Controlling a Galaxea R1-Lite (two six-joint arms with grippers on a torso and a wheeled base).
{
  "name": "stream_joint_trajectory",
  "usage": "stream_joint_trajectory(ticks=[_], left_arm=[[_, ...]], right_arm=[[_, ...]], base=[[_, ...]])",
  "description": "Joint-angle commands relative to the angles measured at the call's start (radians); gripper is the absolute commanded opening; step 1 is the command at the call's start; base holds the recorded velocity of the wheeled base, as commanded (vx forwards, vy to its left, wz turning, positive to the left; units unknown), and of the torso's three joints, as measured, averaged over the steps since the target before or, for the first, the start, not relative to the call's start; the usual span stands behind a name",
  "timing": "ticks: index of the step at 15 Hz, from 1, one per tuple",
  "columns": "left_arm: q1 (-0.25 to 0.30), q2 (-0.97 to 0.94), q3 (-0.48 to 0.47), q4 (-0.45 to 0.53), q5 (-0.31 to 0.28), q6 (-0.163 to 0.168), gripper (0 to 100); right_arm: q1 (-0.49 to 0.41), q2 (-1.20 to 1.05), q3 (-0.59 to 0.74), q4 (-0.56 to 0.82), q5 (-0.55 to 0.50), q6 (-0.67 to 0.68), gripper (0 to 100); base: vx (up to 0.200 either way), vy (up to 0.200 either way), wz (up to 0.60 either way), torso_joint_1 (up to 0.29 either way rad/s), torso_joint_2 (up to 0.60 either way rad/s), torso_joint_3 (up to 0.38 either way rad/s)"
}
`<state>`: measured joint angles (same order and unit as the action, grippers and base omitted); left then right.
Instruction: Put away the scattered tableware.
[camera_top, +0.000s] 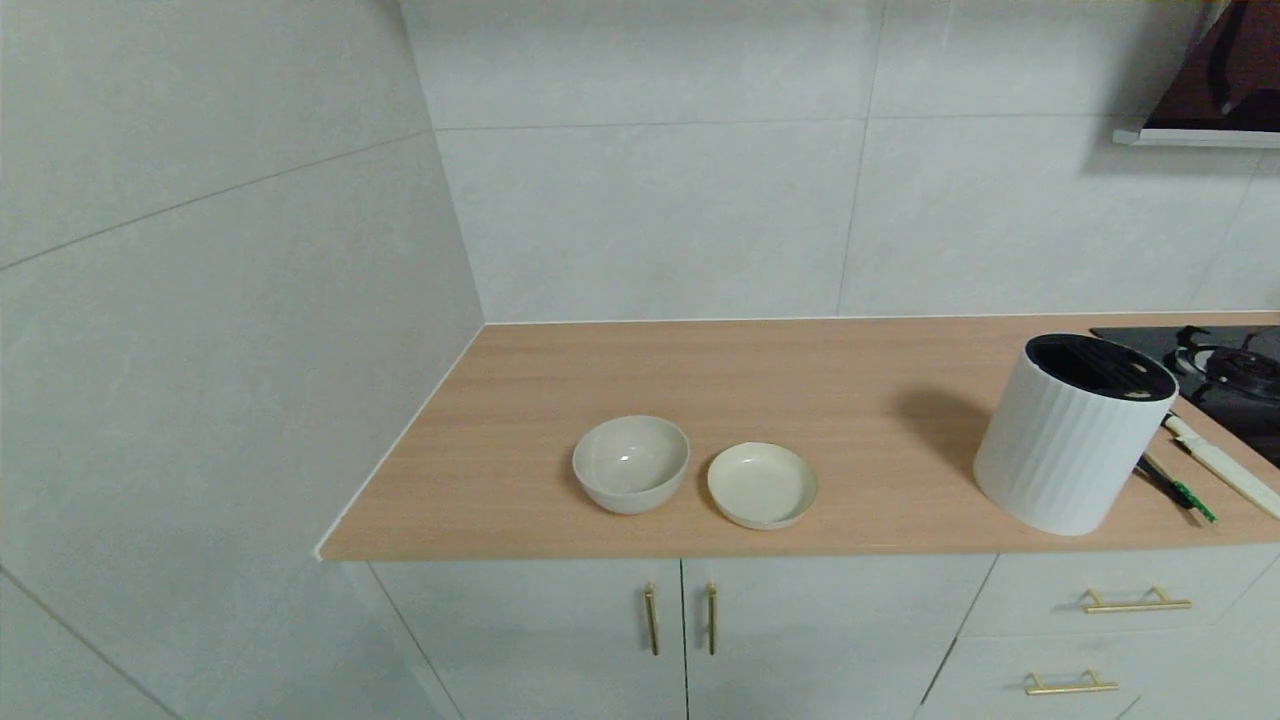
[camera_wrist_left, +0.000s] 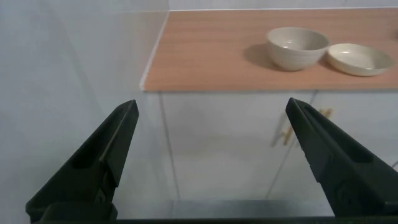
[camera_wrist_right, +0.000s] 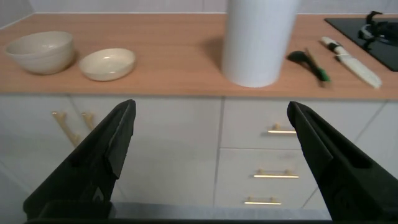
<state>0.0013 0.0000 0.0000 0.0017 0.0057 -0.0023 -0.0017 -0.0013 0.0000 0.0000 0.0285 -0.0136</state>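
Note:
A cream bowl (camera_top: 631, 463) (camera_wrist_left: 297, 47) (camera_wrist_right: 40, 51) and a shallow cream dish (camera_top: 762, 484) (camera_wrist_left: 360, 58) (camera_wrist_right: 107, 63) sit side by side near the front edge of the wooden counter (camera_top: 800, 390). A white ribbed utensil holder (camera_top: 1072, 432) (camera_wrist_right: 258, 38) stands at the right. Beside it lie a dark utensil with a green tip (camera_top: 1178, 486) (camera_wrist_right: 314, 64) and a white-handled knife (camera_top: 1225, 467) (camera_wrist_right: 351, 60). My left gripper (camera_wrist_left: 211, 115) is open, low in front of the cabinet, left of the bowl. My right gripper (camera_wrist_right: 211, 115) is open, in front of the drawers, below the counter.
A gas hob (camera_top: 1215, 375) (camera_wrist_right: 370, 31) sits at the counter's far right. Tiled walls close the back and the left corner. Below the counter are cabinet doors with brass handles (camera_top: 681, 618) and drawers (camera_top: 1135, 601) (camera_wrist_right: 277, 174).

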Motion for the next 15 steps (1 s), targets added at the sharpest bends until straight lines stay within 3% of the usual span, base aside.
stream_joint_trajectory(ticks=[1,10,15], left_arm=[[0.0,0.0,0.0,0.0,0.0,0.001,100],[0.0,0.0,0.0,0.001,-0.001,0.002,100],[0.0,0.0,0.0,0.001,-0.001,0.002,100]], right_arm=[[0.0,0.001,0.0,0.0,0.001,0.0,100],[0.0,0.001,0.0,0.0,0.001,0.0,100],[0.0,0.001,0.0,0.0,0.001,0.0,100]], base=[[0.0,0.0,0.0,0.0,0.0,0.0],[0.0,0.0,0.0,0.0,0.0,0.0],[-0.2,0.0,0.0,0.008,0.0,-0.001]])
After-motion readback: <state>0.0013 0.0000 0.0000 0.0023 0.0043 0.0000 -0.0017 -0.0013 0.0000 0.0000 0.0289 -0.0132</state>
